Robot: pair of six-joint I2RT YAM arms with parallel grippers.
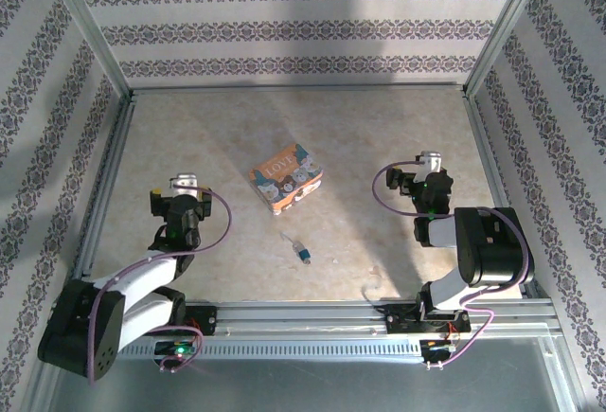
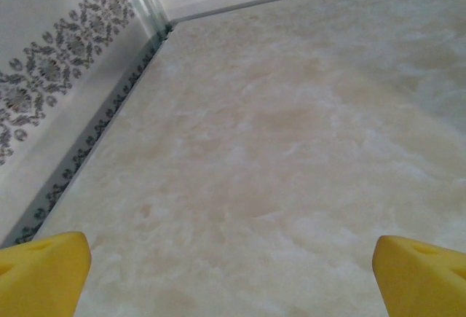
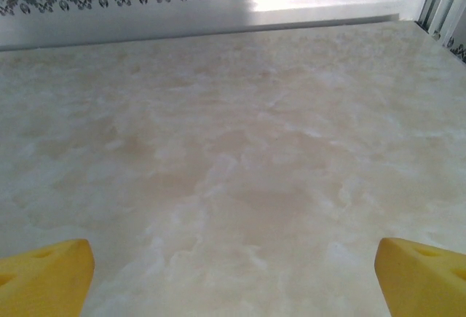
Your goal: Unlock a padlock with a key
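Note:
The padlock, a tiny silvery piece with a teal-blue end, lies flat on the marbled table a little nearer than the centre. A separate key is hidden or too small to make out. My left gripper hangs well to the padlock's left and my right gripper well to its right, both far from it. In the left wrist view the left gripper is open, its yellow fingertips wide apart over bare table. The right gripper is likewise open over bare table, with nothing between its yellow fingertips.
An orange-sided "LOVE" picture box sits at the table's centre, just beyond the padlock. Patterned walls with metal frame posts close the table on three sides. A metal rail runs along the near edge.

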